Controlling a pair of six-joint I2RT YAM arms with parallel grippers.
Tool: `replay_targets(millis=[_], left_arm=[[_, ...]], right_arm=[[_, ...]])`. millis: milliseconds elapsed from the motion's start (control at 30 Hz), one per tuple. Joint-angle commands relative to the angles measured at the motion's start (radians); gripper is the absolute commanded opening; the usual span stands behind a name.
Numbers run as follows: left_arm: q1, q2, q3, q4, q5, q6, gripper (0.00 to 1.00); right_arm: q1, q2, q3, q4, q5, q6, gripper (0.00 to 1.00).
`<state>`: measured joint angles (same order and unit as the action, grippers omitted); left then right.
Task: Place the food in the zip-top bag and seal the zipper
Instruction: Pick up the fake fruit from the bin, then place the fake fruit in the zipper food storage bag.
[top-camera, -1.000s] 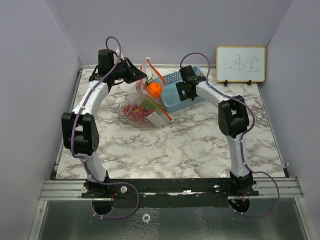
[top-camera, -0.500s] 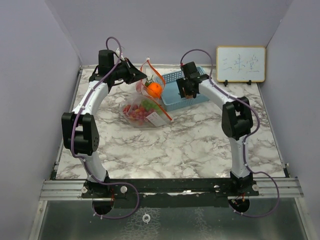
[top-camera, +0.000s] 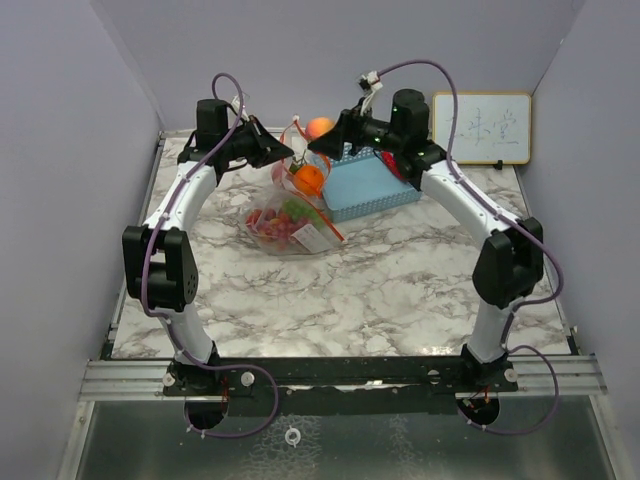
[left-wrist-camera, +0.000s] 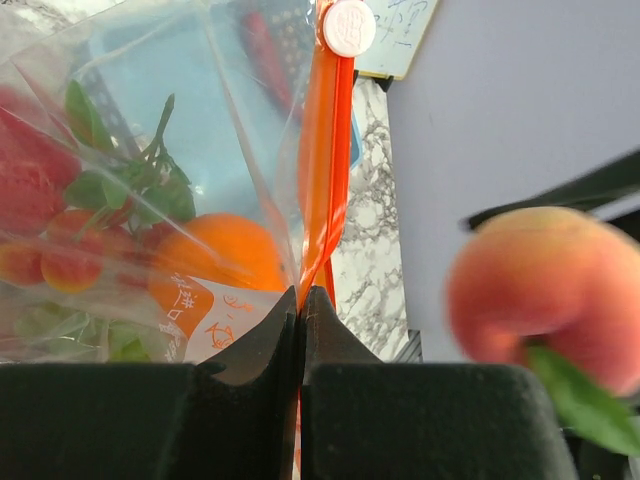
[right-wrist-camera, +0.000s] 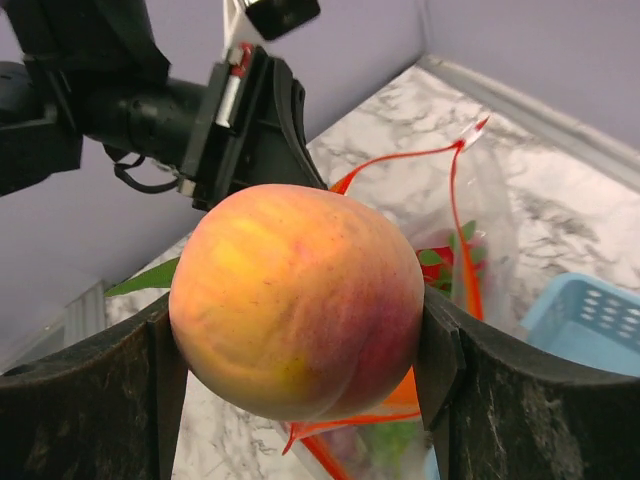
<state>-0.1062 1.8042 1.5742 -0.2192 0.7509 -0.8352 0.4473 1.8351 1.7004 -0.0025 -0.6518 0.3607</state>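
A lab robot test cell: plain lilac panels (top-camera: 60, 200) box in a marble-patterned surface (top-camera: 380, 290), an aluminium mounting rail (top-camera: 340, 376) runs along the bottom, and a small whiteboard (top-camera: 481, 127) stands upper right.

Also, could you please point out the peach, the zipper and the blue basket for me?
peach (right-wrist-camera: 300, 300): right wrist view, middle of its skin.
zipper (left-wrist-camera: 325, 170): left wrist view, midway along the orange-red strip.
blue basket (top-camera: 362, 190): top external view, bare blue surface.
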Motion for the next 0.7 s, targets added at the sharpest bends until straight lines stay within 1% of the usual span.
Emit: replay_targets(millis=[0, 133, 200, 267, 333, 433, 500, 567, 600, 667], left_arm=[[-0.001, -0.065, 0.01, 0.005, 0.02, 0.01, 0.0], [-0.001, -0.078, 0.006, 0.018, 0.029, -0.003, 0.0], [-0.001, -0.088, -0.008, 0.037, 0.037, -0.019, 0.0], [-0.001, -0.094, -0.031, 0.063, 0.05, -0.039, 0.0], [-0.001, -0.097, -0.041, 0.07, 0.053, -0.044, 0.0], [-0.001, -0.089, -0.033, 0.079, 0.06, -0.048, 0.0], [-0.001, -0.076, -0.017, 0.09, 0.066, -0.057, 0.0], [-0.001, -0.061, -0.002, 0.108, 0.074, -0.074, 0.0], [-0.001, -0.054, 0.002, 0.122, 0.079, -0.086, 0.0], [-0.001, -0.044, 0.005, 0.144, 0.085, -0.101, 0.0]], right_arm=[[0.043, 0.152, 0.009, 0.139, -0.167, 0.146, 0.38], [0.054, 0.207, -0.03, 0.219, -0.13, 0.239, 0.38], [0.056, 0.224, -0.039, 0.213, -0.101, 0.233, 0.38], [0.059, 0.251, 0.009, 0.101, -0.038, 0.171, 0.38], [0.07, 0.275, 0.082, -0.047, 0.074, 0.073, 0.39], [0.1, 0.305, 0.191, -0.219, 0.237, -0.056, 0.41], [0.133, 0.327, 0.254, -0.319, 0.366, -0.14, 0.46], [0.164, 0.329, 0.271, -0.352, 0.475, -0.187, 0.54], [0.174, 0.327, 0.272, -0.354, 0.49, -0.197, 0.57], [0.185, 0.333, 0.282, -0.368, 0.484, -0.201, 0.58]])
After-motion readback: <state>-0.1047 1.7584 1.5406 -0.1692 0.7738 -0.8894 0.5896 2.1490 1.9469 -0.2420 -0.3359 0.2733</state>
